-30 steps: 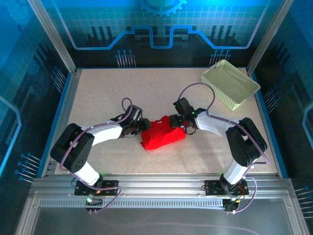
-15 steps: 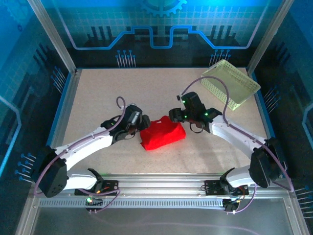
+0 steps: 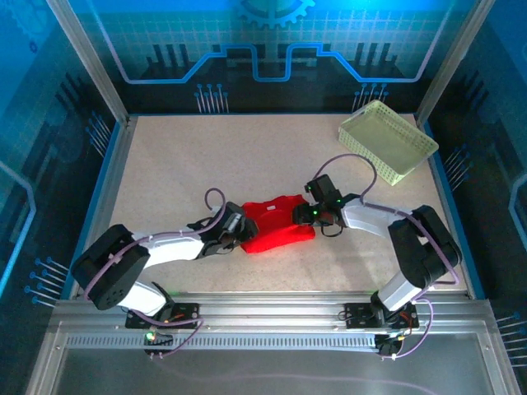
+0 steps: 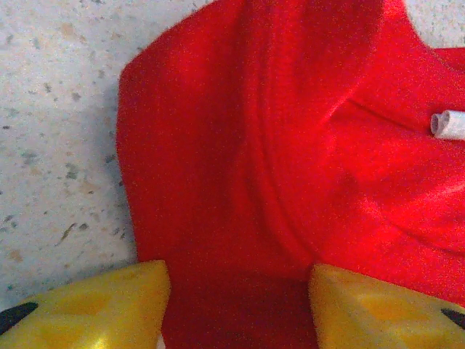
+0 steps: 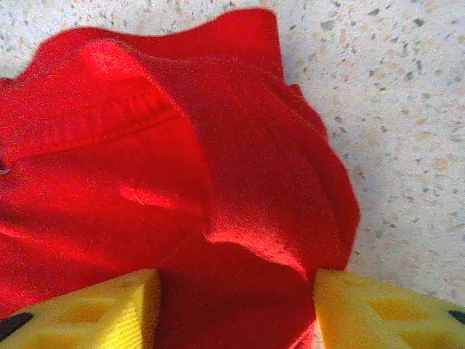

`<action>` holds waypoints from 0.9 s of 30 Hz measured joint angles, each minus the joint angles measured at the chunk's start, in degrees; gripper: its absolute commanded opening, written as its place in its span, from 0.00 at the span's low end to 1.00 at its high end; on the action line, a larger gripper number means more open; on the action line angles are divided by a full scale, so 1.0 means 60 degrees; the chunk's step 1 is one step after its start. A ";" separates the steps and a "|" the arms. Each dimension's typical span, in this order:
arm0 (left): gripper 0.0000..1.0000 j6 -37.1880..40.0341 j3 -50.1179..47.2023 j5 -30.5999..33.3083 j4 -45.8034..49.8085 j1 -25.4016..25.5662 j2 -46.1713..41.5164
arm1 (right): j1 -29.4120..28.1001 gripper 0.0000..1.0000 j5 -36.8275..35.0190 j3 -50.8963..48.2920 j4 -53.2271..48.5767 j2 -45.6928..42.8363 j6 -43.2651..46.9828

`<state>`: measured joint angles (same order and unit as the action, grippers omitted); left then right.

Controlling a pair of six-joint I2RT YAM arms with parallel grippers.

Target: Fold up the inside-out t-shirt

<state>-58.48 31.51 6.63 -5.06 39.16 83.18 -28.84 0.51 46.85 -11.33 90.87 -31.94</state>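
The inside-out t-shirt (image 3: pixel 276 224) lies as a bunched, bright red bundle in the middle of the table. My left gripper (image 3: pixel 244 232) sits low at its left end. In the left wrist view its yellow fingertips (image 4: pixel 98 305) stand wide apart, open, with red cloth (image 4: pixel 276 145) lying between them, and a small white tag (image 4: pixel 450 123) shows at the right edge. My right gripper (image 3: pixel 306 216) is at the bundle's right end, also open (image 5: pixel 236 309). Its fingertips straddle a rumpled fold of the t-shirt (image 5: pixel 145 145) with a stitched hem.
A pale yellow-green lattice basket (image 3: pixel 387 140) stands at the back right corner, well away from the shirt. Speckled tabletop (image 3: pixel 181 156) spreads on all sides of the bundle, bounded by the blue-edged enclosure walls.
Both grippers have come down a little and toward the front, onto the two ends of the red bundle. The left jaws have widened. The bundle has shifted slightly and looks a little more spread.
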 measured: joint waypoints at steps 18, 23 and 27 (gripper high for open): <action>0.48 -0.0787 -0.0087 -0.0543 0.0947 0.0437 -0.0306 | -0.1045 0.60 -0.0087 -0.0954 -0.0178 -0.0984 -0.0681; 0.35 -0.0831 -0.0127 -0.1257 0.1056 -0.0324 -0.0270 | -0.1792 0.58 -0.0266 -0.0576 0.0295 -0.0178 -0.1067; 0.36 -0.0168 -0.0157 -0.1785 0.1246 -0.2022 -0.0415 | -0.2320 0.60 -0.0331 0.0637 0.0568 0.1016 -0.1515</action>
<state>-59.48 30.57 -4.08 2.42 27.03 80.68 -42.76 -1.48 50.68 -7.92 96.97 -41.04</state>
